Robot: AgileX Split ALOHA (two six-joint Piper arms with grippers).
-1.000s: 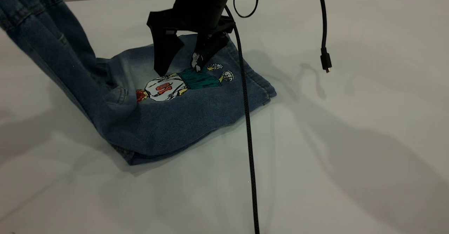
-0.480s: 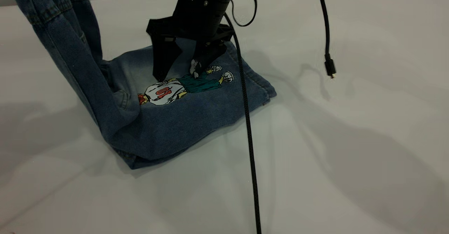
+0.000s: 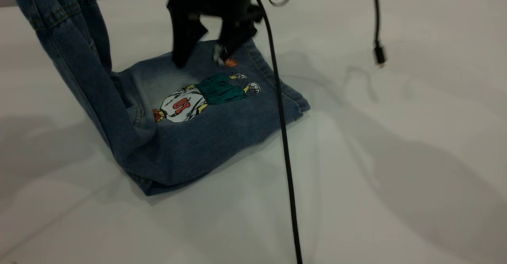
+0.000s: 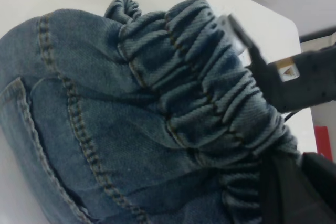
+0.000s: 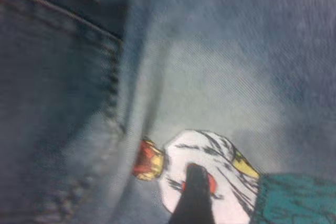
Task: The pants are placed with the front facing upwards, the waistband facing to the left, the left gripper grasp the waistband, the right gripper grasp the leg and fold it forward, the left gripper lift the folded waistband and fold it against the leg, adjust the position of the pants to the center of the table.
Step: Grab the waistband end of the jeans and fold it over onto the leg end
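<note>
Overhead, my right gripper [image 3: 200,58] hangs with its fingers spread, holding nothing, just above the folded leg [image 3: 214,113] with its cartoon player. My left gripper [image 4: 286,145] is clamped on the elastic waistband [image 4: 210,93], holding that end of the pants [image 3: 79,70] up off the table [image 3: 396,157].

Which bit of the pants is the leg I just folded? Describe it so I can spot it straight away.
On the white table lie the blue denim pants, their waistband end lifted at the exterior view's left. The leg is the flat part below the open right gripper. Only it shows a cartoon player numbered 10.
</note>
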